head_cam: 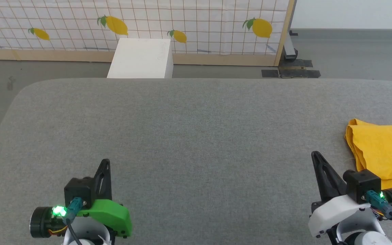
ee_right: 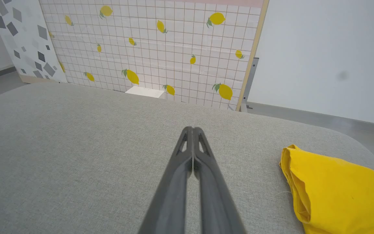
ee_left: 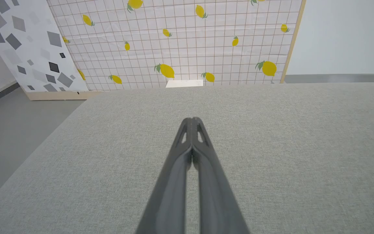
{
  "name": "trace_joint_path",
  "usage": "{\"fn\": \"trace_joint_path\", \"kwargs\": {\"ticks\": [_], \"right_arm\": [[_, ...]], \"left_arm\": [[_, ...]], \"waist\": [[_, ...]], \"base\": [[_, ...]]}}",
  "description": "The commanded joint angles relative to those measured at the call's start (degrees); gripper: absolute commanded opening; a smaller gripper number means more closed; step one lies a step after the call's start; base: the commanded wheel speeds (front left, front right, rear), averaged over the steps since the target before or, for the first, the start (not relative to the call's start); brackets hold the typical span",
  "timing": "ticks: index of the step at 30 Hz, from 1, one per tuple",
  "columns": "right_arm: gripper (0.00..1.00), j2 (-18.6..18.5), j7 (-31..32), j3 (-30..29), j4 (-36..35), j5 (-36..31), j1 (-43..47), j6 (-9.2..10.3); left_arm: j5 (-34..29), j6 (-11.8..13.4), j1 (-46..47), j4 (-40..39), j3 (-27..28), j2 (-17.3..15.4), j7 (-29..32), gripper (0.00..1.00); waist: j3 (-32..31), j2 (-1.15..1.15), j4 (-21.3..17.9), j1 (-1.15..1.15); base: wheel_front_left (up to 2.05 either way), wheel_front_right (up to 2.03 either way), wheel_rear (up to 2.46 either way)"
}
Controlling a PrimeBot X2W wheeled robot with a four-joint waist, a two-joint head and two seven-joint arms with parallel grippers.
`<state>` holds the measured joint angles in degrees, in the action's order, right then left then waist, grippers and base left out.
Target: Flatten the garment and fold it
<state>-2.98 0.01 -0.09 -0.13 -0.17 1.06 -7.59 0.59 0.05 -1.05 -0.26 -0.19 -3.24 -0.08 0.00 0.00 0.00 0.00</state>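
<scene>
Left fingers [ee_left: 174,182], right fingers [ee_right: 177,182]: tips together, empty.

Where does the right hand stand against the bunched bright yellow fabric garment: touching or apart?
Apart. The right wrist view shows bare grey padded table between the shut right hand and the bunched bright yellow fabric garment on its right.

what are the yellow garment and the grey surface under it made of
The garment: probably thin cotton-like cloth, matte; it lies in soft folds with a layered edge. The grey surface: seemingly woven upholstery fabric, matte; fine flecked weave shows.
</scene>
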Motion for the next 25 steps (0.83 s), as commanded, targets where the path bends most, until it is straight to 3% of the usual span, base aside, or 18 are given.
{"fn": "trace_joint_path", "kwargs": {"ticks": [1,25], "right_arm": [[0.0,0.11,-0.01,0.09,0.13,0.17,-1.06,0.1],[0.0,0.11,-0.01,0.09,0.13,0.17,-1.06,0.1]], "left_arm": [[-0.59,-0.05,1.05,0.26,0.19,0.36,0.08,0.0],[-0.59,-0.05,1.05,0.26,0.19,0.36,0.08,0.0]], "waist": [[0.0,0.0,0.0,0.0],[0.0,0.0,0.0,0.0]], "base": [[0.0,0.0,0.0],[0.0,0.0,0.0]]}}
